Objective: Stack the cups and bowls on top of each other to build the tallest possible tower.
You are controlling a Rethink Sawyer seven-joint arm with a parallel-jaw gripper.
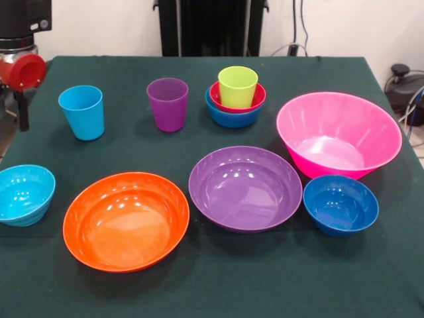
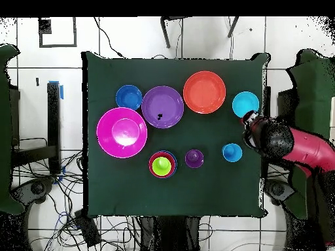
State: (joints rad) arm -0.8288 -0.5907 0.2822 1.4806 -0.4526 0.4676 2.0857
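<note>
The gripper (image 2: 247, 119) sits at the end of the red and black arm (image 2: 298, 147), which hangs over one side edge of the table (image 1: 218, 291) in the overhead view; in the front view the arm's black wrist, red joint and a dark gripper finger show at the left edge, and whether the gripper is apart or together I cannot tell; it holds nothing that I can see.

Reading the front view from the left: the cyan bowl (image 1: 24, 194) rests at the left edge, just beside where the gripper hovers overhead; the light blue cup (image 1: 82, 111) stands behind it toward the far edge; the wide orange bowl (image 1: 126, 220) lies toward the near edge; the purple cup (image 1: 167, 104) stands upright at mid-table; the wide purple bowl (image 1: 245, 188) touches or nearly touches the orange one; the tower (image 1: 235, 98) so far is a blue bowl, a red bowl nested in it and the lime green cup (image 1: 238, 86) upright inside, near the far edge; the big pink bowl (image 1: 338, 134) stands toward the right edge; the dark blue bowl (image 1: 340, 205) sits just in front of it.

All pieces look like light, stiff, glossy plastic, so likely slippery; my judgement is that a pinch over a rim wall is the surest hold, and the cyan bowl seems the nearest candidate
</note>
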